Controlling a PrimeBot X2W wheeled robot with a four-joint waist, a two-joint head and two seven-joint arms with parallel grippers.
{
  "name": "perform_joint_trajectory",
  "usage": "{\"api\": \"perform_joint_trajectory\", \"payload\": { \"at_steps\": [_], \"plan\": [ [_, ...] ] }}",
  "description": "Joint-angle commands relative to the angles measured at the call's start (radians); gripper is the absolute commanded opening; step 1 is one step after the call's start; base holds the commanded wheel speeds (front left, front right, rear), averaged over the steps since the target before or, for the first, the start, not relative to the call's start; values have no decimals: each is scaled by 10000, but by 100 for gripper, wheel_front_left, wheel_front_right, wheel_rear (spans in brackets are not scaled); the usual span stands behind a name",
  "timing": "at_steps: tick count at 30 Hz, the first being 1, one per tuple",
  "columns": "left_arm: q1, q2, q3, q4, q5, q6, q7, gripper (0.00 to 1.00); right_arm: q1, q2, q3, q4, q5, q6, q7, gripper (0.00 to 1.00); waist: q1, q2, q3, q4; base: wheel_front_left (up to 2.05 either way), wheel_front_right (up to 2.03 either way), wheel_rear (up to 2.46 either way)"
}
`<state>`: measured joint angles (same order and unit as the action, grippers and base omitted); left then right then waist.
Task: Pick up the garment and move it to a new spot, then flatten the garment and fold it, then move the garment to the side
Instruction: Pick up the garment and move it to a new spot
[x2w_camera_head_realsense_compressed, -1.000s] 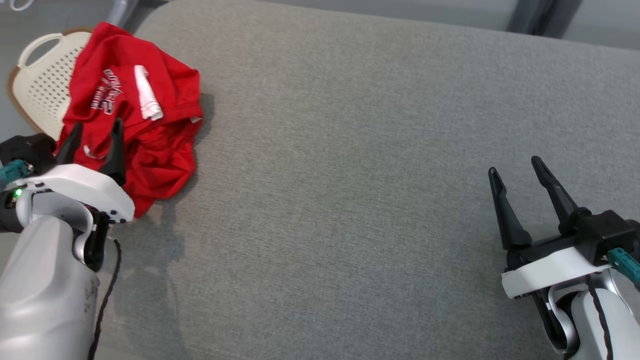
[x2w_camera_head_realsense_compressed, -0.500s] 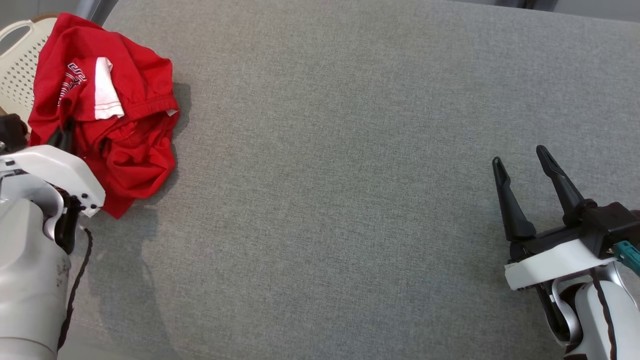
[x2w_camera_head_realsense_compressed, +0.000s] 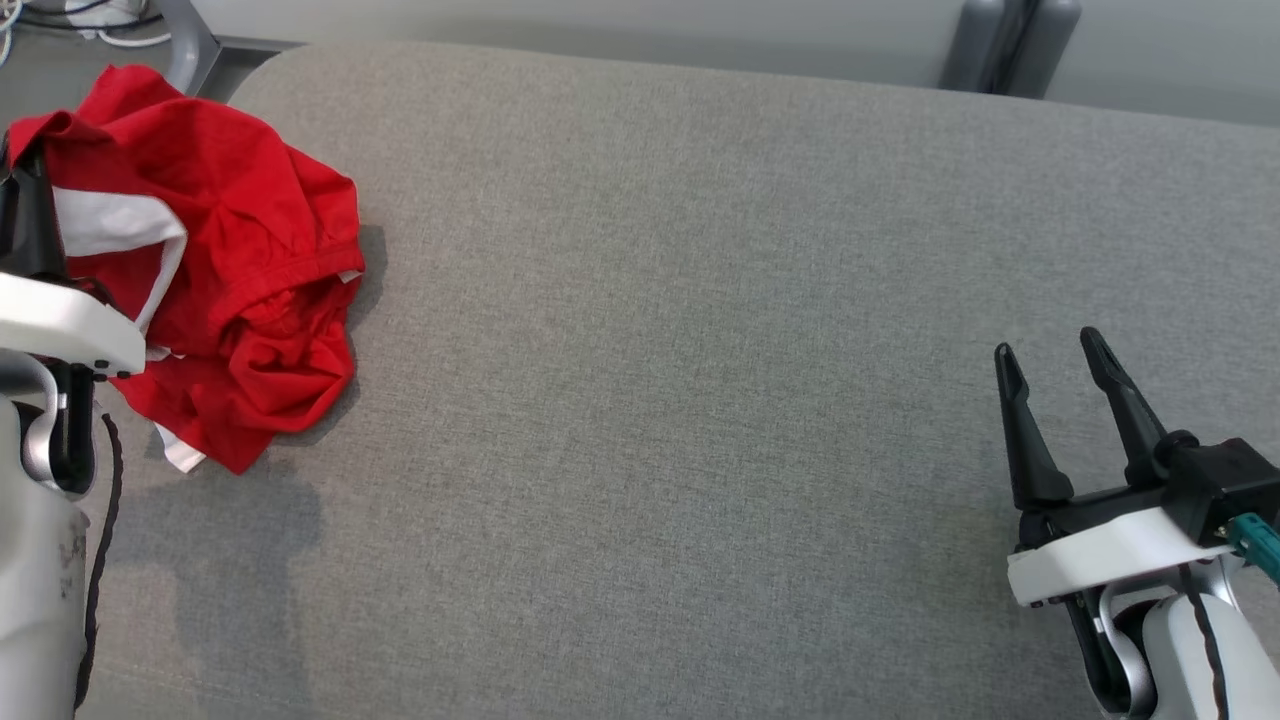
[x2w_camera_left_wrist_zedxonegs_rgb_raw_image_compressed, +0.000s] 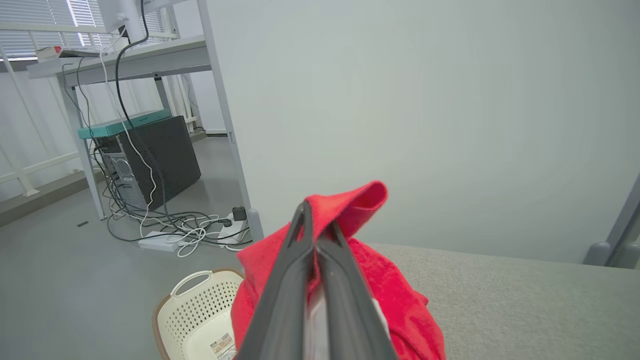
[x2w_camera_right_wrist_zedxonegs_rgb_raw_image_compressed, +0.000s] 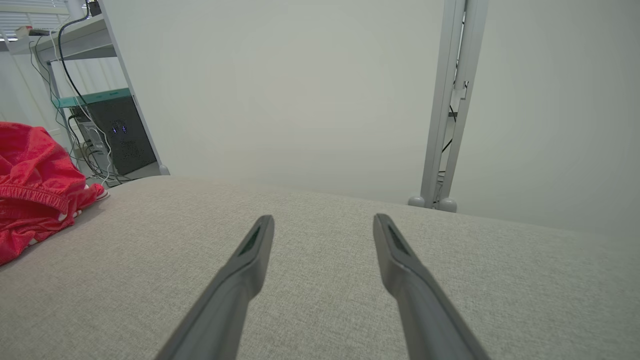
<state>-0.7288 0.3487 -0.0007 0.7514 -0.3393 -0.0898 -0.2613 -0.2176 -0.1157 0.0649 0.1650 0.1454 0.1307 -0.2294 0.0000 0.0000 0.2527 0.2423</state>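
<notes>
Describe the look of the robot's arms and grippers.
Both the left gripper and right gripper have two long, tapering dark fingers on a white rounded housing, above pale silver-grey forearms. A thin black cable runs down each forearm, and a teal connector juts from the right wrist's black block.

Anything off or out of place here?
Nothing stands out. The red garment lies crumpled at the left end of the table, a fold pinched in the left gripper; the right gripper hangs open over bare table.
</notes>
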Motion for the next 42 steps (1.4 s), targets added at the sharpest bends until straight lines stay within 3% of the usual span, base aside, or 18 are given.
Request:
{"api": "perform_joint_trajectory", "payload": {
  "at_steps": [1,12,20,25,28,36,42],
  "plan": [
    [676,51,110,-890,88,218,-42,0,175,27,5,84,78,1,-100,100,0,0,-487,-204,0,0,0],
    [4780,-133,215,-7534,142,1430,1508,0,509,407,-73,249,302,1,-294,100,0,0,-1208,-1145,0,0,0],
    [5687,-238,-312,-10052,455,1769,2545,0,484,486,-55,252,297,1,-334,100,0,0,-1194,-1937,0,0,0],
    [5588,-431,-1184,-10695,640,1569,2984,0,311,536,-38,217,377,1,-365,100,0,0,-977,-2742,0,0,0],
    [5174,-681,-1994,-10577,712,1213,3195,0,224,569,-26,188,429,1,-370,100,0,0,-723,-3189,0,0,0],
    [3501,-1485,-3974,-9272,957,289,3667,0,-219,621,8,-39,694,1,-378,100,0,0,378,-4502,0,0,0],
    [2218,-2158,-5381,-8258,1073,-166,3765,0,-422,631,56,-158,1228,1,-381,100,0,0,1128,-5453,0,0,0]
  ]
}}
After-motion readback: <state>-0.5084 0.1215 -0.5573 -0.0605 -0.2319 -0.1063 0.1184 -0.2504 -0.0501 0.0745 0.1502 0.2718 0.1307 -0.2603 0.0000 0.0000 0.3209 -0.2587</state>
